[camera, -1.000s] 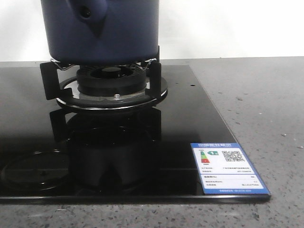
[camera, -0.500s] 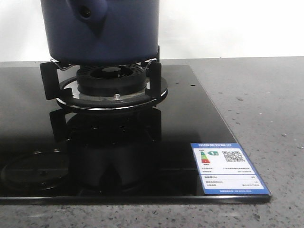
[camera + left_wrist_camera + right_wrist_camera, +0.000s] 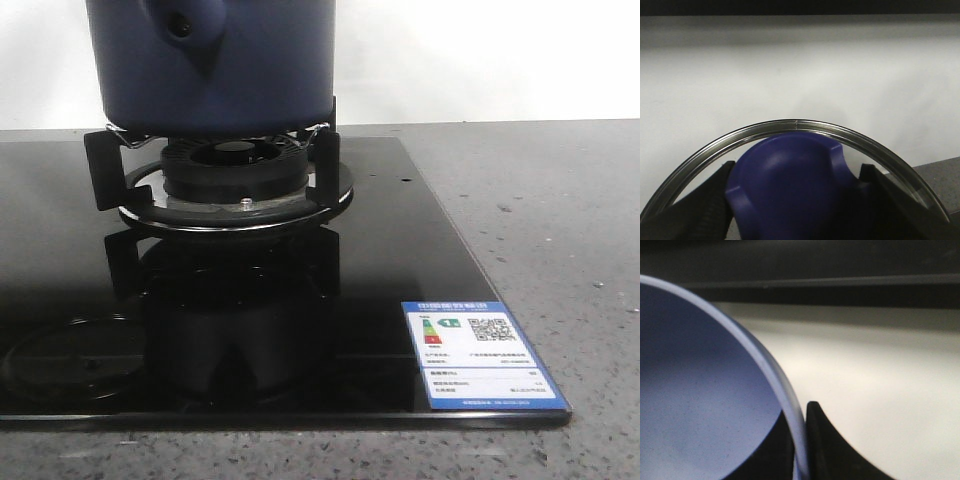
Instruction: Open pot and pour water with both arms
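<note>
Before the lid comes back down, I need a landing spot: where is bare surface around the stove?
Free: the grey countertop right of the black glass cooktop, and the glass between the burner stand and the energy label. Crowded: the burner under the pot.

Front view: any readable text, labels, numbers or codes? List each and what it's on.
Blue-bordered energy label on the black glass cooktop, near its front right corner: header line and table rows too small and blurred to read.
Same label: a QR code and a coloured rating chart, not legible.
Pot: no text seen.
Wrist views: none.
</note>
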Available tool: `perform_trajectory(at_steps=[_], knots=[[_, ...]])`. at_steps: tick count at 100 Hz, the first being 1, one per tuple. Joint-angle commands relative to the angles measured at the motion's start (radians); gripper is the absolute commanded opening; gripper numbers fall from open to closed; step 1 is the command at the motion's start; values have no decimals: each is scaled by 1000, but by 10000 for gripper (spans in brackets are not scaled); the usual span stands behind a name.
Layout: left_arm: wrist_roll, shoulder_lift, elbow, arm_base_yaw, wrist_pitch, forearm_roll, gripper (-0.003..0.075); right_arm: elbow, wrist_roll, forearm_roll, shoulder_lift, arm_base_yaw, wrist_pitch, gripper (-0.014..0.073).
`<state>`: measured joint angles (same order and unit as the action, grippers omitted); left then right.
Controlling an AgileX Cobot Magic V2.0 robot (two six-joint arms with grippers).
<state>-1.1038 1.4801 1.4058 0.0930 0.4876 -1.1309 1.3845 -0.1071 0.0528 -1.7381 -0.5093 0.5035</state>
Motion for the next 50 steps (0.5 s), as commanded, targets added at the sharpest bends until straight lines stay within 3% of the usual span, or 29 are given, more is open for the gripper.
perform_trajectory(at_steps=[1,31,50], knots=[[2,-53,41,3,-39,-57,386,17,-3,-5,33,7,178,-63],[2,-53,41,3,-39,-57,386,-33,-3,-5,22,7,380,-63],[2,-53,41,3,-39,-57,386,-34,-3,-5,22,7,419,-63]])
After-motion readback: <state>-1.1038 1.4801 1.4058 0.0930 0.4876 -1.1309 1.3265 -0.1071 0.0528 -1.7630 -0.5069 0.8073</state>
